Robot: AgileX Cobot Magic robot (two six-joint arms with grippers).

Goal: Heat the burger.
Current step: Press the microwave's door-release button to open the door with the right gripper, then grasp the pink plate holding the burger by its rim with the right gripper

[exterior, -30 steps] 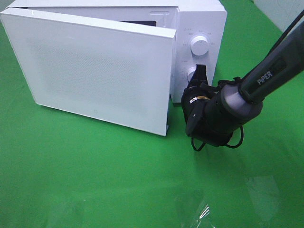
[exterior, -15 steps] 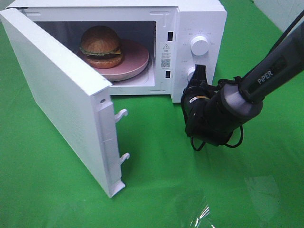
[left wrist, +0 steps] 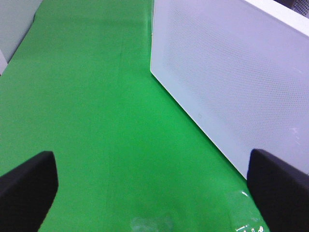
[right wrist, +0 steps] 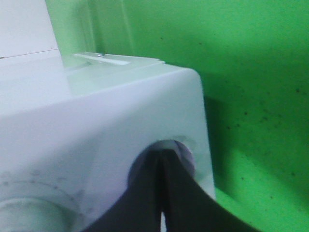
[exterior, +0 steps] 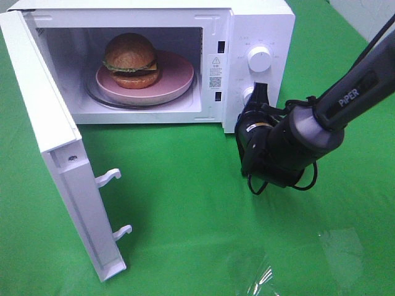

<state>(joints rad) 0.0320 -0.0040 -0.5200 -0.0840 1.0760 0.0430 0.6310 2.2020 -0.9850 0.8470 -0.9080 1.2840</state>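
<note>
The burger (exterior: pixel 130 58) sits on a pink plate (exterior: pixel 178 77) inside the white microwave (exterior: pixel 262 24). Its door (exterior: pixel 46 129) stands swung wide to the left. My right gripper (exterior: pixel 260 90) is shut, its tips pressed against the lower round control (exterior: pixel 249 96) on the panel; the right wrist view shows the closed fingertips (right wrist: pixel 161 155) on that control (right wrist: pixel 187 155). My left gripper (left wrist: pixel 150 164) is open with nothing between its fingers, low over the green cloth beside the door's outer face (left wrist: pixel 227 77). It is out of the exterior view.
An upper dial (exterior: pixel 258 58) sits above the pressed control. Two latch hooks (exterior: pixel 110 177) stick out from the door's edge. A crumpled clear wrapper (exterior: pixel 259 271) lies on the green cloth near the front. The right arm (exterior: pixel 345 98) reaches in from the right.
The microwave door has swung from almost shut to wide open on the left, uncovering the burger and plate. The right gripper has stayed at the lower control.
</note>
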